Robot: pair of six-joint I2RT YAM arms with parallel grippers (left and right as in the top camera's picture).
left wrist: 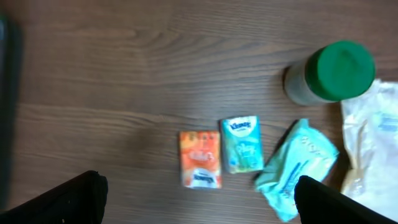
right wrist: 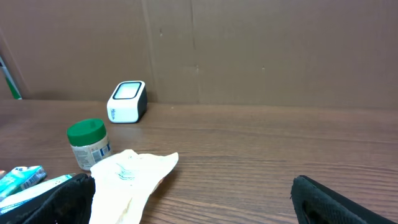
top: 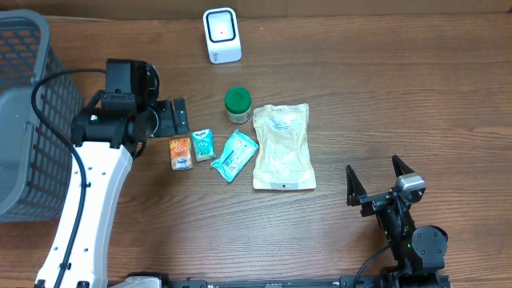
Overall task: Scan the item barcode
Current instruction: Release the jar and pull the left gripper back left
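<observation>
A white barcode scanner (top: pixel 222 35) stands at the back of the table, also in the right wrist view (right wrist: pixel 127 101). Lying in a row are an orange packet (top: pixel 182 153), a small teal tissue pack (top: pixel 202 145), a larger teal pack (top: pixel 234 155) and a white pouch (top: pixel 282 146), with a green-lidded jar (top: pixel 238 104) behind them. My left gripper (top: pixel 174 118) hovers open just left of the row; below it lie the orange packet (left wrist: pixel 200 158) and the tissue pack (left wrist: pixel 241 144). My right gripper (top: pixel 374 170) stands open near the front right, holding nothing.
A grey mesh basket (top: pixel 24 120) fills the far left edge of the table. A brown cardboard wall (right wrist: pixel 249 50) rises behind the scanner. Bare wood lies between the white pouch (right wrist: pixel 127 180) and my right gripper.
</observation>
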